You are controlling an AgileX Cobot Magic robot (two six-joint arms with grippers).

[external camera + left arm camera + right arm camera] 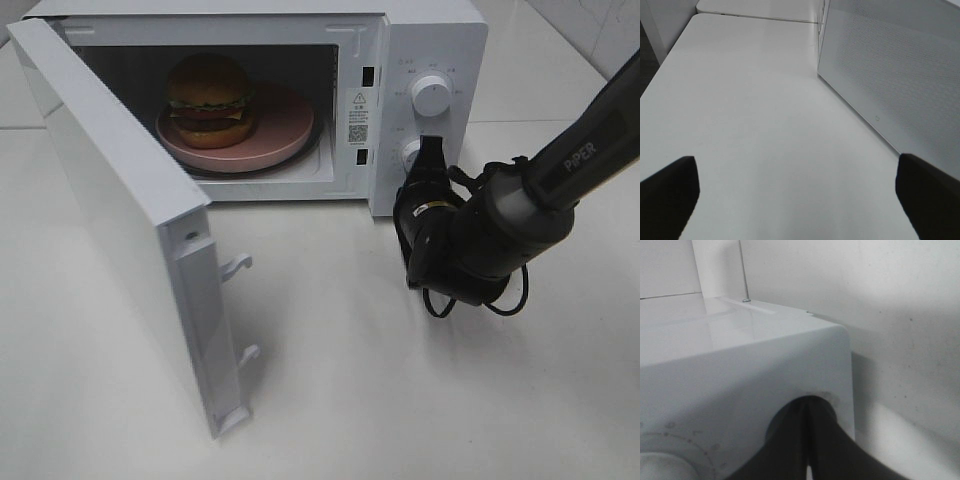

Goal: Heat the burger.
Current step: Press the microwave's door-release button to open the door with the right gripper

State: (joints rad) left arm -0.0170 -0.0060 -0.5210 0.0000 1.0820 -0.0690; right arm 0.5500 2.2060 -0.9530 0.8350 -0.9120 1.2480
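Burger (209, 100): upright, dome up, stack axis vertical; on pink plate (285, 135) inside microwave (430, 40), left of right tool (432, 160), well apart.
Hidden: lower dial (408, 152) mostly behind right tool.
Right tool: jaws pressed together, holding nothing.
Left tool (797, 200): spread wide, empty, over surface (765, 125) beside door (900, 75).

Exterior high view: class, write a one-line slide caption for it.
Burger on pink plate inside the open microwave; right end effector shut by the lower dial.

The microwave (430, 35) stands far on the table (400, 410), its door (110, 200) swung out left and toward the near edge. Inside, the burger (208, 98) sits on the left part of the plate (295, 125). On the microwave's right, the right gripper (432, 150) is at the lower knob (410, 153), beneath the upper knob (431, 95).
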